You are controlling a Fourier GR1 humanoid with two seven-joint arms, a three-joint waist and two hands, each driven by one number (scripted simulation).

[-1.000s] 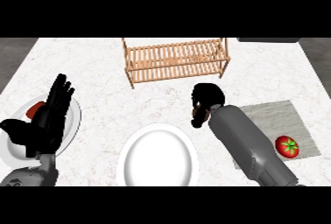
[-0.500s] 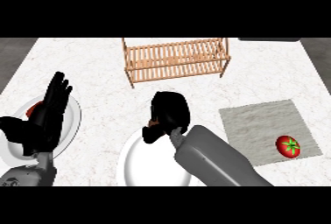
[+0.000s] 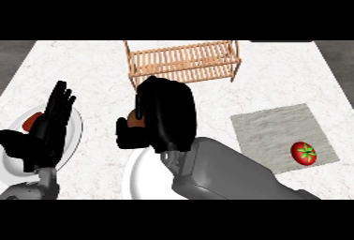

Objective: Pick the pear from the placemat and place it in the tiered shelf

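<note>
The robot's right hand (image 3: 162, 117), black and bulky on its grey forearm, sits over the middle of the white marbled desk (image 3: 97, 61), just in front of the light wooden slatted tiered shelf (image 3: 183, 61). Its fingers are curled round a small brownish-orange rounded thing, the pear (image 3: 136, 121), of which only a sliver shows between thumb and fingers at the hand's left side; the rest is hidden by the hand. The hand and pear are above the far rim of a white round plate (image 3: 142, 180) that lies near the desk's front edge, partly covered by the forearm. To the right, a grey rectangular woven placemat (image 3: 276, 129) lies flat, and a red tomato with a green stalk (image 3: 303, 153) rests on its near right corner, well apart from the hand. At the left edge the left hand (image 3: 45, 129) rests with its fingers straight and pointing up, over a second white plate (image 3: 72, 136), where a red thing (image 3: 31, 122) peeks from behind it.
</note>
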